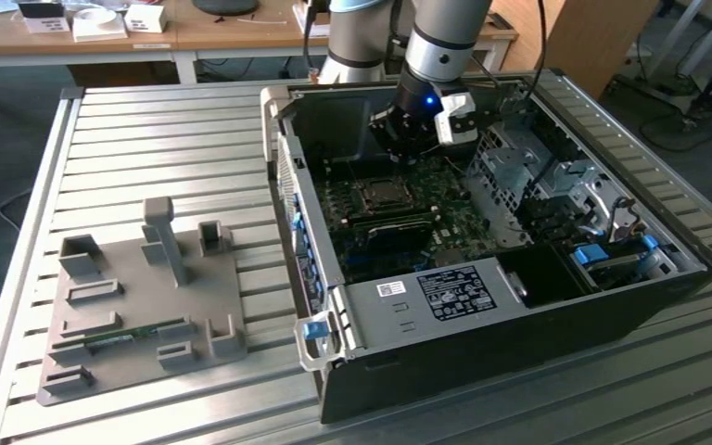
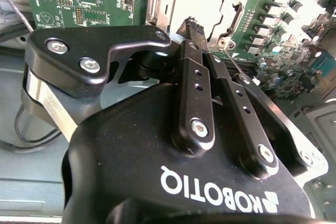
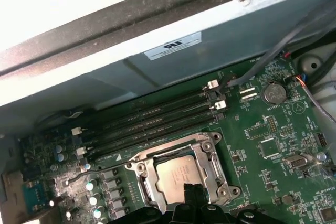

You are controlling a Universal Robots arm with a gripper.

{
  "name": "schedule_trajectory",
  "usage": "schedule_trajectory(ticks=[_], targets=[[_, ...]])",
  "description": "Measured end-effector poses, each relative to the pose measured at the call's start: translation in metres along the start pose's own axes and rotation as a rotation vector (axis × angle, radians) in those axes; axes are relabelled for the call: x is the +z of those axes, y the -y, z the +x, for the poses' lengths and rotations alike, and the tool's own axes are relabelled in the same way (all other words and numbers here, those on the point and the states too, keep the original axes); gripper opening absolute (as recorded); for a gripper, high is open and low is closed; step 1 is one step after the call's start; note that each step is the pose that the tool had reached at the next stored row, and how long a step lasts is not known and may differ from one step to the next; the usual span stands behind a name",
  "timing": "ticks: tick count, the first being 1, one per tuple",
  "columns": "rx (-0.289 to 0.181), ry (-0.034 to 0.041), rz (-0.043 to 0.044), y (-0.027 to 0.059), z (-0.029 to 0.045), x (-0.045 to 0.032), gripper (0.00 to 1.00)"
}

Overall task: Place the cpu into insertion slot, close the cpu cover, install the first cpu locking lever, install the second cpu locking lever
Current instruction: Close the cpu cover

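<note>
The motherboard is green, its chip silvery-grey inside a silver frame. The ribbed table is pale grey, the computer case black, its handle blue.

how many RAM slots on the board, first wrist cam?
4. The memory slots lie side by side in one parallel bank, running between the cpu and the case wall. None appear hidden.

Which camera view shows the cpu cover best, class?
The first wrist view: the cpu cover lies almost whole around the cpu. The second wrist view catches part; the exterior view shows it far off.
</note>
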State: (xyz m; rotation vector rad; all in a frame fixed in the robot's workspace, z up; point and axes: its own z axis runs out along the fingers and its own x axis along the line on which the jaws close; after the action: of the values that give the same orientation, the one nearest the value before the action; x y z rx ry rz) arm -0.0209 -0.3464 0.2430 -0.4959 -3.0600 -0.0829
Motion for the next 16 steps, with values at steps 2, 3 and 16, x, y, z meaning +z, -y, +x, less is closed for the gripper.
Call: schedule_trajectory(ticks=[2, 3, 16], targets=[[-0.015, -0.0006, 0.0007, 0.0000, 0.0000, 0.0000, 0.11], [-0.015, -0.0007, 0.0008, 0.0000, 0.0000, 0.0000, 0.11], [-0.050, -0.0023, 0.0024, 0.0000, 0.0000, 0.0000, 0.11]])
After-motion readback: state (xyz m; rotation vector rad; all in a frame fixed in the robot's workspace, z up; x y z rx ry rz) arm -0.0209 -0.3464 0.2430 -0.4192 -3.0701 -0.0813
